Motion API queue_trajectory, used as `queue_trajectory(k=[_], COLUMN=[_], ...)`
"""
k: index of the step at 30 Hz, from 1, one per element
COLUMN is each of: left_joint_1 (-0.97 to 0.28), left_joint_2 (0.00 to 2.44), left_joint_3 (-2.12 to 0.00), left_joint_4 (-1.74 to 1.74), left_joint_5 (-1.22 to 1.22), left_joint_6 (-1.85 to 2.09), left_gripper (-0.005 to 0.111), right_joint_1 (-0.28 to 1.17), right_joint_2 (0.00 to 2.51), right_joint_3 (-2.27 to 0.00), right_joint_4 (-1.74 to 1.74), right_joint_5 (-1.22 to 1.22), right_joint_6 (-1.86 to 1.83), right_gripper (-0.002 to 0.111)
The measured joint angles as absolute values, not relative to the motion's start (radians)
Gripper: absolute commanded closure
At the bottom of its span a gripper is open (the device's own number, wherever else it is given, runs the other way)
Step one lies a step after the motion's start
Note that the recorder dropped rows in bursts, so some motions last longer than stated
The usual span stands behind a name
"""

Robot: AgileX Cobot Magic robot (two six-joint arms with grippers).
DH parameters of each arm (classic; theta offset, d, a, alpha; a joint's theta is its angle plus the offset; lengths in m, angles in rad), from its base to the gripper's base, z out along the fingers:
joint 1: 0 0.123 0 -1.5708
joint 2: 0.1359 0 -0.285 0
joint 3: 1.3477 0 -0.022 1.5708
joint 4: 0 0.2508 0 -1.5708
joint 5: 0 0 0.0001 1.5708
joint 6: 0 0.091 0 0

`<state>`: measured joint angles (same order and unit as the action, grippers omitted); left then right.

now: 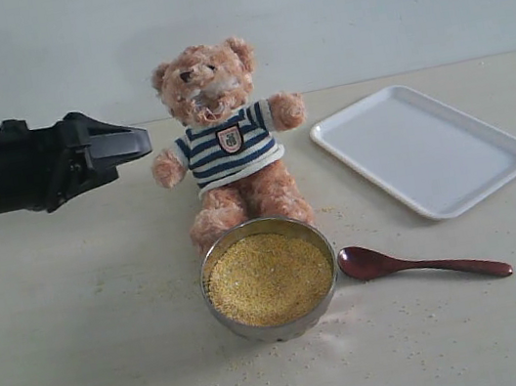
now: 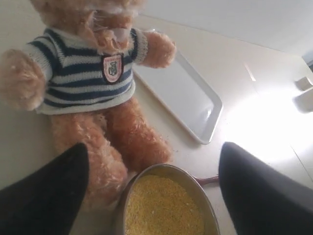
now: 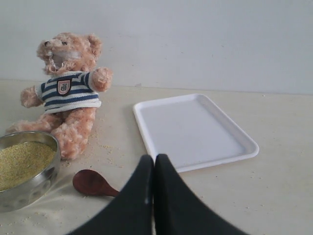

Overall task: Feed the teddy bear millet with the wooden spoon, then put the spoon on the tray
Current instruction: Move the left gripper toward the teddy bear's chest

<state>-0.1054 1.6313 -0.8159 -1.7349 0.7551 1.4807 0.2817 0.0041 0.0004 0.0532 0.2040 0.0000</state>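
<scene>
Pale tabletop (image 1: 88, 360) under everything, dusted with stray grains (image 1: 340, 211) around the bowl and bear.

Black left arm (image 1: 7, 171) reaching in level from the left edge of the exterior view, held above the tabletop and aimed at the bear's side. Left claw (image 2: 155, 144) spread wide, pinching nothing; in its wrist view, one dark finger (image 2: 44, 196) on each side of the bear's legs and the bowl's rim.

Right claw (image 3: 154, 159) seen only in its own wrist view: fingers pressed together, gripping nothing, poised over the tabletop near the spoon's handle; touching neither.

White tray (image 1: 424, 150) lying flat to the right of the bear, well apart from the spoon.

Bear (image 1: 226, 149) seated upright at the back, arms out, striped sweater with a badge on the chest, feet just behind the bowl.

Round steel bowl (image 1: 279, 328) in front of the bear, filled nearly to the rim with millet (image 1: 269, 278).

Spoon (image 1: 419, 265) flat on the tabletop just right of the bowl, scoop end nearest the bowl, handle pointing away to the right, in front of the tray.
</scene>
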Motion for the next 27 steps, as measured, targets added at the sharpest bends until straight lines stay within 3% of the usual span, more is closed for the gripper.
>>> queue_trajectory(k=[6,27], left_joint_1=[-0.105,-0.126], left_joint_2=[1.767,1.898], left_joint_3=[-0.915,-1.144], left_joint_4=[-1.735,-1.681], left_joint_5=[0.829,0.607], left_joint_6=[1.519,1.571], left_gripper=[0.01,0.009], right_joint_1=[0.282,0.282], right_joint_2=[0.004,0.004], right_joint_3=[0.0,0.0], right_joint_4=[0.053,0.053], right_joint_5=[0.204,0.204], right_joint_6=[0.0,0.0], right_gripper=[0.108,0.108])
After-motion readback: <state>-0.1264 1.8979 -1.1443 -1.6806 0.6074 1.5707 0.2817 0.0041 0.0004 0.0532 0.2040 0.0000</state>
